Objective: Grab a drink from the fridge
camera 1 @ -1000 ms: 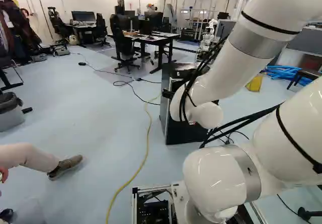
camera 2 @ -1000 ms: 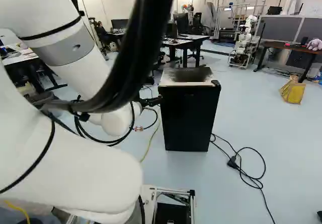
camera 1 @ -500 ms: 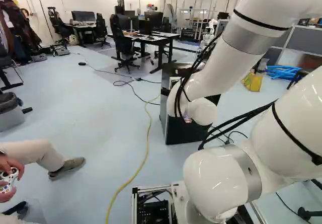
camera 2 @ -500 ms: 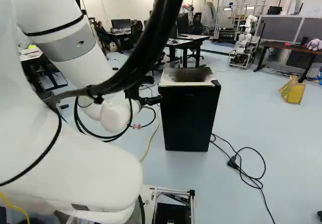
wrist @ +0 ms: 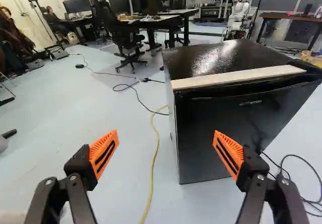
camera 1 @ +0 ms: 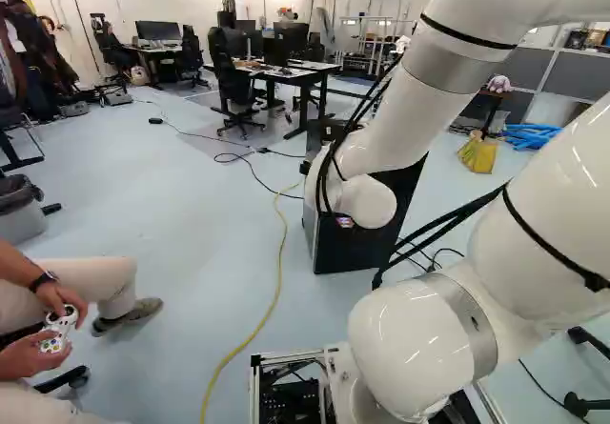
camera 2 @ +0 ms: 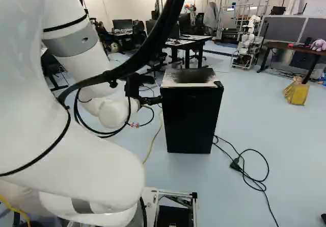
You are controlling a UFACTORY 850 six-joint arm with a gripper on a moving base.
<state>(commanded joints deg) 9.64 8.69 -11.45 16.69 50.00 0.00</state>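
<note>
Gripper [camera 2: 153, 100]: jaws released, fingers wide apart, near the fridge's [camera 2: 191, 122] left front edge; contact undetermined. Open floor [wrist: 121, 113] left of the fridge, crossed by a yellow cable [wrist: 153, 168]. Fridge upright ahead of the arm, door closed, contents hidden.

Over there a yellow cable [camera 1: 281, 270] snakes across the floor [camera 1: 162, 205]; a black chair [camera 1: 234, 86] stands by a counter [wrist: 167, 23] with monitors [wrist: 124, 2]; a yellow bag [camera 2: 296, 93] sits near blue tubes [camera 1: 530, 136].
</note>
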